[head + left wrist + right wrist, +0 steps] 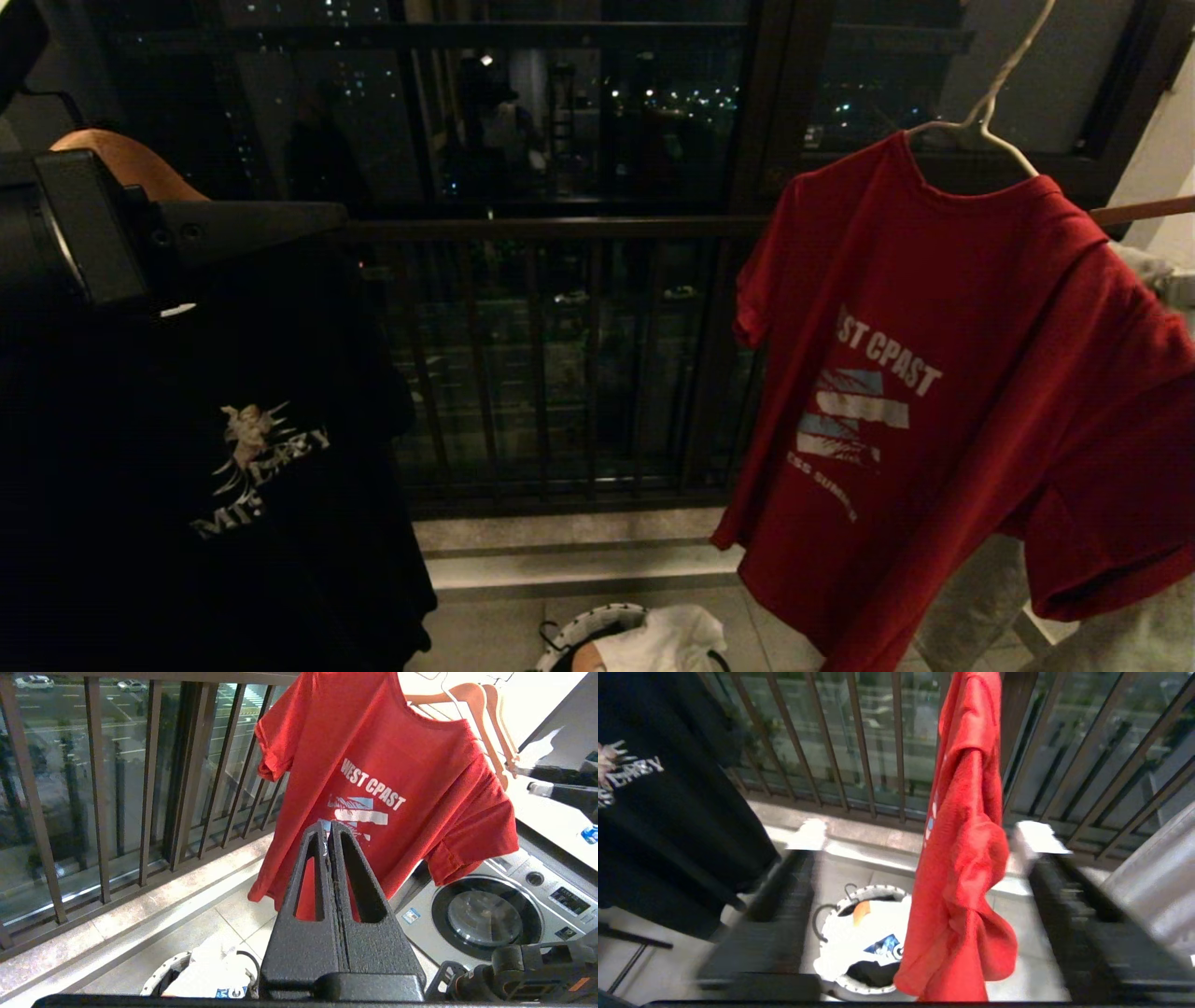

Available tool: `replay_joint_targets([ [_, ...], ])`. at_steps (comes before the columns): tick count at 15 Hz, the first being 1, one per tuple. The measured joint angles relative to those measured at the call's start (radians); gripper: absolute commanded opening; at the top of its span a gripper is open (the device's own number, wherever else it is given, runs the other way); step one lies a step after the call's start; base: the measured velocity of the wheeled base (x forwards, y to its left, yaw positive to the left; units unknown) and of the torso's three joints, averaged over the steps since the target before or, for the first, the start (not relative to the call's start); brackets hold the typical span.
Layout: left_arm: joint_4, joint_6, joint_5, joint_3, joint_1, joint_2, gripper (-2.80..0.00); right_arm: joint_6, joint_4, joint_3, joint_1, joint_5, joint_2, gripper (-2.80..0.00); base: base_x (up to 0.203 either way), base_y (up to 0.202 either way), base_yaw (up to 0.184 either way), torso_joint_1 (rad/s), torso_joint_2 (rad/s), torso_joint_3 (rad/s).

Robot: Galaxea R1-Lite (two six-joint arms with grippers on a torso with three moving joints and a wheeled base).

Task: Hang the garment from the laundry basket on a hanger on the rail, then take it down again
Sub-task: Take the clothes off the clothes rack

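Note:
The garment (943, 373), a red T-shirt with white lettering, hangs on the thin white wire hanger (1001, 84) at the upper right; the hanger's hook runs out of the top of the picture and the rail is out of view. My right gripper (924, 835) is open wide, and the garment's side (966, 858) hangs between its blurred fingers without touching either. My left gripper (330, 828) is shut on nothing and points at the garment (373, 765) from a distance. On the floor below stands the laundry basket (873, 891) with a white T-shirt in it.
A black printed T-shirt (215, 448) hangs on a wooden hanger (121, 154) at the left. Dark balcony railing bars (560, 364) run behind. A washing machine (486, 914) stands beyond the garment, with more wooden hangers (472, 700) above it.

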Motion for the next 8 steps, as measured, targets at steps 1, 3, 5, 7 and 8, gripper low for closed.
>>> replay_joint_targets([
  [1, 0.0, 0.0, 0.0, -0.001, 0.0, 0.0, -2.8, 0.0, 0.0, 0.0, 0.0, 0.0, -0.008, -2.8, 0.0, 0.0, 0.0, 0.0, 0.0, 0.0],
  [3, 0.0, -0.001, 0.0, -0.002, -0.001, 0.0, -2.8, 0.0, 0.0, 0.0, 0.0, 0.0, -0.022, -2.8, 0.0, 0.0, 0.0, 0.0, 0.0, 0.0],
  [5, 0.0, 0.0, 0.0, -0.002, -0.001, 0.0, -2.8, 0.0, 0.001, 0.003, 0.0, 0.0, -0.033, -2.8, 0.0, 0.0, 0.0, 0.0, 0.0, 0.0],
  [7, 0.0, 0.001, 0.0, 0.005, -0.002, -0.001, -2.8, 0.001, 0.002, 0.012, 0.0, 0.0, -0.04, -2.8, 0.0, 0.0, 0.0, 0.0, 0.0, 0.0],
  [8, -0.002, 0.002, 0.0, 0.012, -0.002, -0.003, -2.8, 0.001, 0.001, 0.012, 0.0, 0.0, -0.043, -2.8, 0.0, 0.0, 0.0, 0.0, 0.0, 0.0],
])
